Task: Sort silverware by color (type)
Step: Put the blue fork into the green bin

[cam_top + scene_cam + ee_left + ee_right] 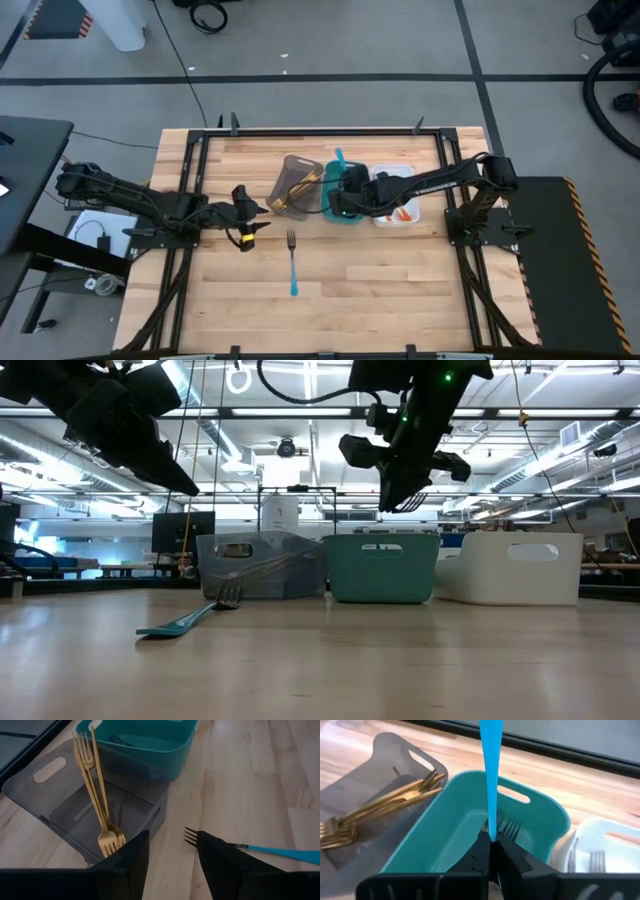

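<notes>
Wooden tabletop (400,300), three trays at centre. Right jaws (491,841) clamped on a blue-handled fork (490,775) above the teal tray (540,812): lower, release. Left jaws (172,851) apart, empty, near the loose fork (292,262).

The blue-handled fork (280,853) on the table is partly hidden in the left wrist view behind a finger (225,870) of the left gripper (172,865), and its handle runs off the picture's edge. In the white tray (600,850), cut off by the edge, the silverware (592,860) is blurred. In the teal tray (470,835), dark tines (507,826) blur.
</notes>
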Robot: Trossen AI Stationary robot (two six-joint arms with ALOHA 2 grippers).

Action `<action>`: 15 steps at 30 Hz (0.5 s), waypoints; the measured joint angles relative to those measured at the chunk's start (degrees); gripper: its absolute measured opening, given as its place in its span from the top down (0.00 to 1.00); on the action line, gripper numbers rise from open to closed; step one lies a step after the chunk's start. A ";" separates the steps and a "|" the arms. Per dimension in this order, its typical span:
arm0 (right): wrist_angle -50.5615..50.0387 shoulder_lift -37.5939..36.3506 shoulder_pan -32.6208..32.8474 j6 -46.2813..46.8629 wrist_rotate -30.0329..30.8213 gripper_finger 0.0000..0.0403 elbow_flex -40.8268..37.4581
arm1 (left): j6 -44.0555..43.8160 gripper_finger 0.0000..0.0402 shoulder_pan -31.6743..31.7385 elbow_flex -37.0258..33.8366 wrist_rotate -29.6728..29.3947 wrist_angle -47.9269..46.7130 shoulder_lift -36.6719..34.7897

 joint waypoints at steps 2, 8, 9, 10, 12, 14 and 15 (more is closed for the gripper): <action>0.27 0.29 0.41 0.77 1.07 0.94 -0.02 | 0.00 0.57 0.02 0.02 0.00 -0.01 0.20; 1.57 1.46 2.02 3.53 4.30 0.94 -0.01 | -0.28 0.57 0.01 0.00 -0.02 -0.17 0.20; 1.90 1.73 2.18 3.94 4.35 0.94 0.01 | -0.28 0.57 0.02 0.00 -0.02 -0.22 0.20; 1.63 2.08 2.30 4.39 4.33 0.94 -0.01 | -0.29 0.57 0.00 0.00 -0.02 -0.19 0.20; 1.86 2.77 2.44 5.16 4.01 0.94 -0.02 | -0.37 0.57 0.02 0.00 -0.02 -0.24 0.20; 1.84 3.16 2.42 5.88 3.54 0.94 -0.02 | -0.42 0.57 0.00 0.00 -0.02 -0.20 0.20; 1.79 3.18 2.42 6.02 3.32 0.94 -0.06 | -0.44 0.57 0.01 0.00 -0.02 -0.23 0.20</action>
